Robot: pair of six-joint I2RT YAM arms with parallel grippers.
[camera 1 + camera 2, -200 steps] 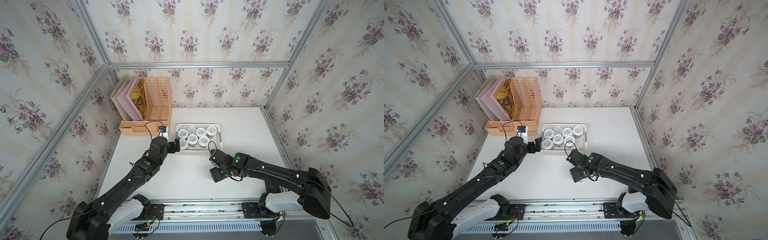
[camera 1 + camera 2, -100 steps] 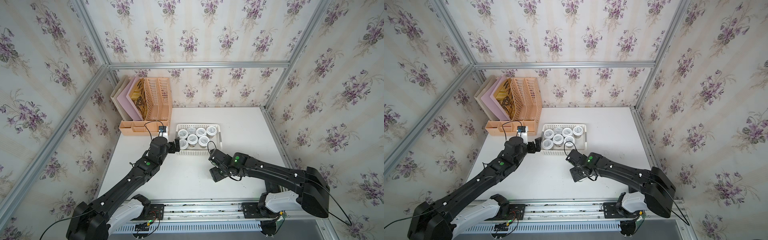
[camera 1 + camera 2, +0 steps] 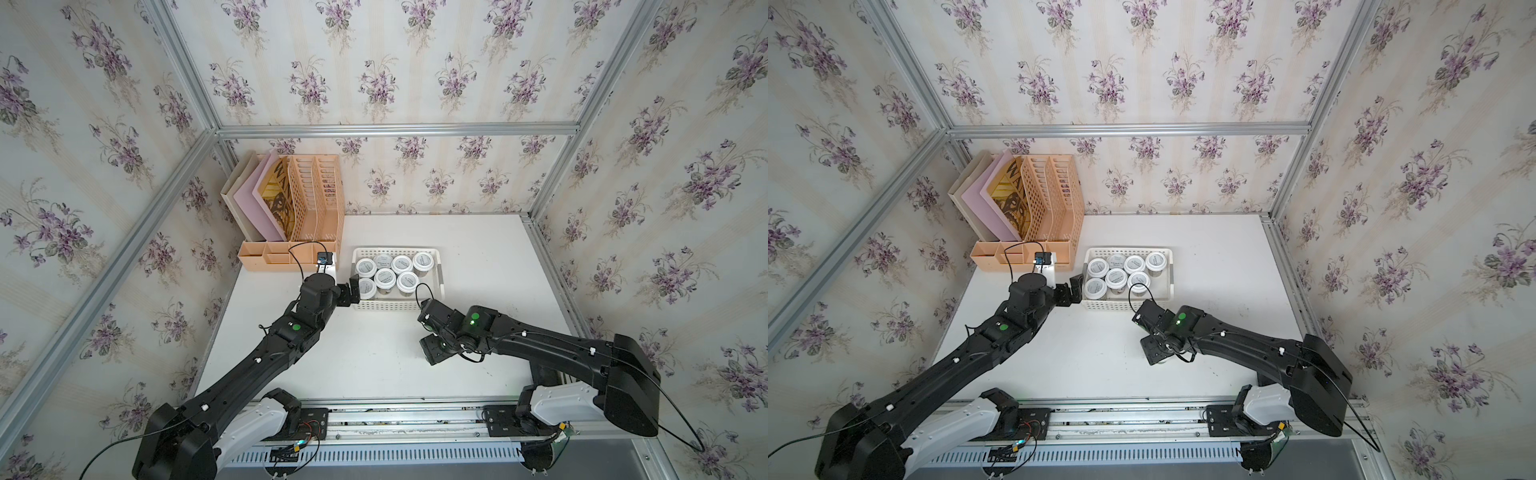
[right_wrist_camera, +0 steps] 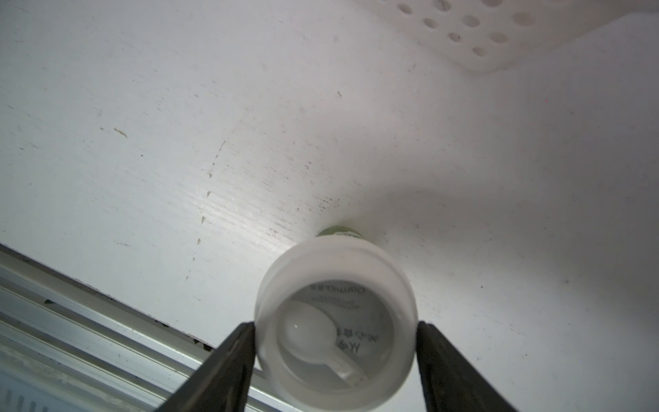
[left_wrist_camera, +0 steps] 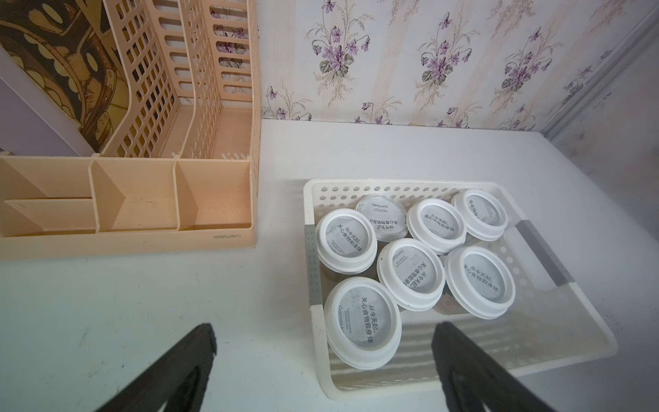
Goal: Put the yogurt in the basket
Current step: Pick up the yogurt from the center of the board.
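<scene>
The white perforated basket [image 3: 395,251] [image 3: 1128,251] [image 5: 392,184] stands at the back middle of the table with several yogurt cups [image 3: 385,277] [image 3: 1116,278] [image 5: 410,273] inside, white lids up. My left gripper [image 3: 350,291] [image 3: 1070,291] [image 5: 325,331] is open at the basket's left short end, holding nothing. In front of the basket, near the table's front edge, my right gripper [image 3: 432,353] [image 3: 1156,353] [image 4: 335,331] points down and is part open around one more yogurt cup [image 4: 335,260], fingers at both sides of its lid. I cannot tell whether its base touches the table.
A peach slatted file organizer [image 3: 316,199] [image 5: 124,199] with folders stands at the back left, close beside the basket. An aluminium rail [image 3: 415,415] [image 4: 71,321] runs along the table's front edge, just in front of the cup between my right fingers. Wallpapered walls close in three sides.
</scene>
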